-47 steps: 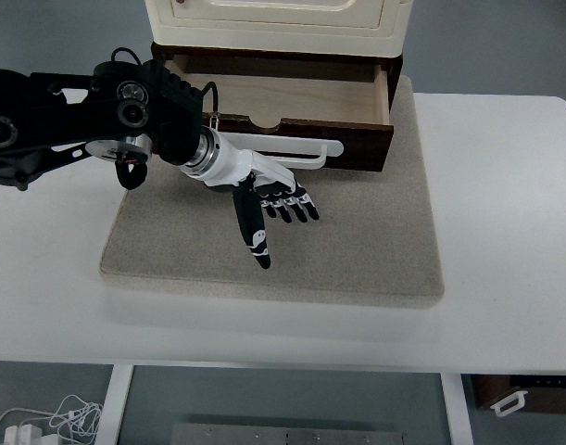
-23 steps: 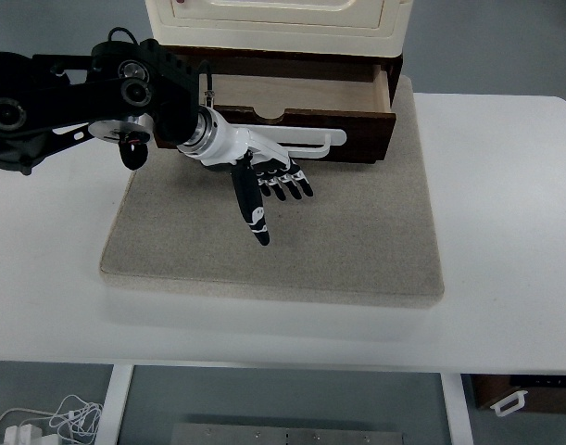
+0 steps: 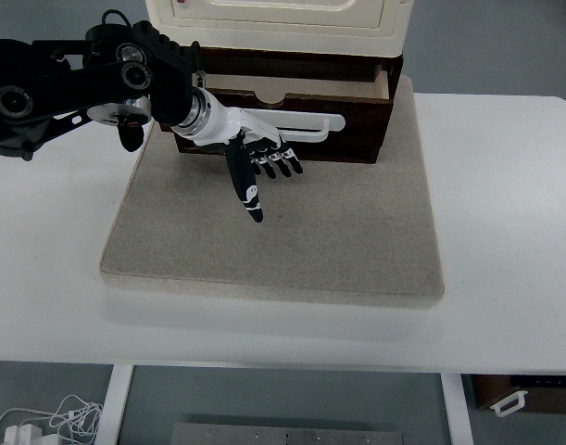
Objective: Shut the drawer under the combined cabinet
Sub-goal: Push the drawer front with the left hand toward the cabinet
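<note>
A cream cabinet [image 3: 273, 23] stands at the back on a dark wooden base with a drawer [image 3: 347, 125] under it. The drawer stands about half open, with a band of its pale inside showing. A white bar handle [image 3: 310, 126] runs across its front. My left hand [image 3: 262, 165] comes in from the left on a black arm [image 3: 69, 88]. Its flat palm rests against the drawer front by the handle, fingers spread and holding nothing, thumb pointing down over the mat.
The cabinet stands on a grey mat [image 3: 292, 232] on a white table [image 3: 505, 232]. White cables [image 3: 42, 426] lie on the floor at the lower left. A brown box [image 3: 523, 394] shows at the lower right.
My left hand has moved toward the cabinet with the drawer front against it. The drawer has slid in from wide open to about half open.
</note>
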